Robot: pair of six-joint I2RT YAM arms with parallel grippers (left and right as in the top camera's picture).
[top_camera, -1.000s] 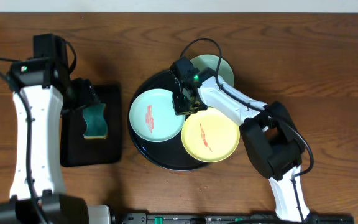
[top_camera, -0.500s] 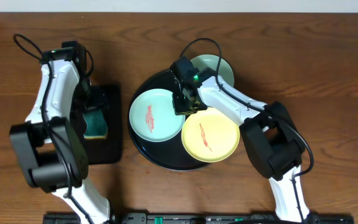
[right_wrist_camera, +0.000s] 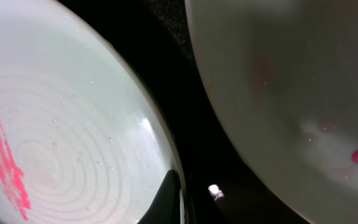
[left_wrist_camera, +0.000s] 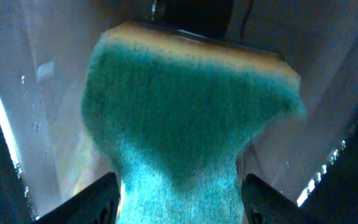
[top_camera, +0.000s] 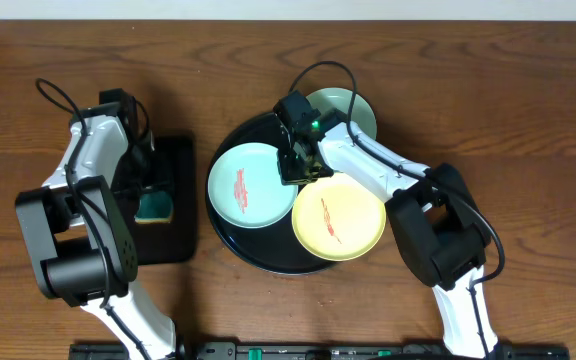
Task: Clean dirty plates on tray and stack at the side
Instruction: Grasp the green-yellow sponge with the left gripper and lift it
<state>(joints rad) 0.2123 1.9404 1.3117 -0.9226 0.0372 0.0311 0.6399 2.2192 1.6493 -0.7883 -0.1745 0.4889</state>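
Observation:
The round black tray [top_camera: 230, 150] holds a mint-blue plate [top_camera: 251, 185] with a red smear and a yellow plate [top_camera: 340, 222] with a red smear. A second mint plate [top_camera: 353, 108] sits at its far rim, partly under my right arm. My right gripper [top_camera: 298, 168] is shut on the near mint plate's right rim. The right wrist view shows one dark finger [right_wrist_camera: 169, 199] on that plate [right_wrist_camera: 61, 143], beside another pale plate [right_wrist_camera: 291, 93] with a red spot. My left gripper [top_camera: 146, 188] is down over a green sponge [top_camera: 154, 207]. Its fingers [left_wrist_camera: 95, 200] flank the sponge's [left_wrist_camera: 185, 118] narrow waist.
The sponge lies on a small rectangular black tray [top_camera: 176, 235] left of the round tray. My right arm [top_camera: 438, 235] reaches across from the front right. The wooden table [top_camera: 528, 120] runs around both trays.
My left arm has swung in over the small tray and come down on the sponge, its jaws narrowing around it. The right arm and the plates have not moved.

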